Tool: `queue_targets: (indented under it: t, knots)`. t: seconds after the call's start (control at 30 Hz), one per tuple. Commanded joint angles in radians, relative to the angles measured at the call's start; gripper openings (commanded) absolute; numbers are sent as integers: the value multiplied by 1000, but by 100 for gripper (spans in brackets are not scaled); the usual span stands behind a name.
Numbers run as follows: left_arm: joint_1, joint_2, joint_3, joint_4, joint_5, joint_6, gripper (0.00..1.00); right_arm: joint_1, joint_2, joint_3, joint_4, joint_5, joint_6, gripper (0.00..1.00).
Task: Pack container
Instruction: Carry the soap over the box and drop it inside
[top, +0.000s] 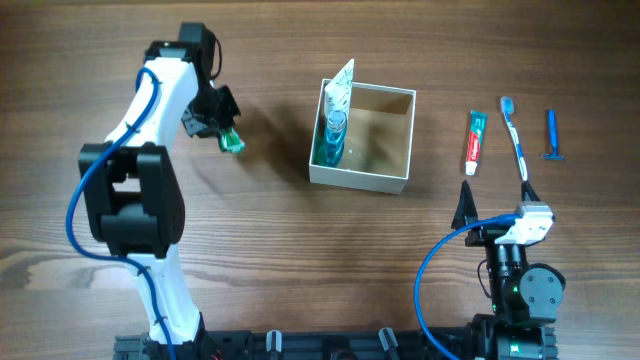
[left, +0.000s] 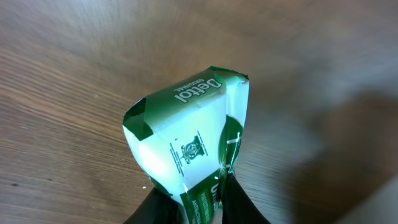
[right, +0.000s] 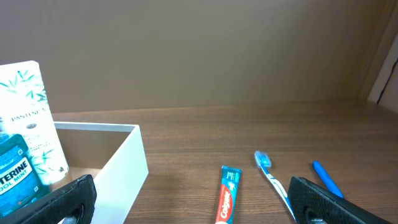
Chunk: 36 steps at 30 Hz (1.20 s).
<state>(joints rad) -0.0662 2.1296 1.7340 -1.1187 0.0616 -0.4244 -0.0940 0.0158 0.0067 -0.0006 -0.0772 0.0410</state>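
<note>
In the upper left of the overhead view, the left hand is shut on the end of a green soap pack, and with such a small hold the pack may twist or slip out. The container sits in the top middle with a white tube and a blue bottle in its left side, so the pack could bump them. At the lower right, below the toothpaste, the right hand sits wide open and empty; the left fingers are cut off in the wrist view.

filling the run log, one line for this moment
left end effector: shut on Dettol pack; right end effector: open; container: Listerine, Pantene inside; toothpaste, toothbrush, razor: outside
</note>
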Motion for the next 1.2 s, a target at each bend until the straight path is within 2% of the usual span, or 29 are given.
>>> queue_targets:
  t: [0.0,0.13,0.37,0.57,0.77,1.17]
  knots:
    - [-3,-113,55,3,8,-2,21,6,-2,-2,3,17,14,100]
    - [-3,-152,55,3,9,-2,22,6,-2,-2,3,17,14,100]
    - [-6,-189,55,19,46,-3,16,6,-2,-2,3,17,14,100]
    - [-6,-280,55,108,116,-3,13,6,-2,-2,3,17,14,100]
    - [-16,-406,55,204,125,-2,11,6,-2,-2,3,17,14,100]
    - [-169,-578,55,400,126,-2,10,6,-2,-2,3,17,14,100]
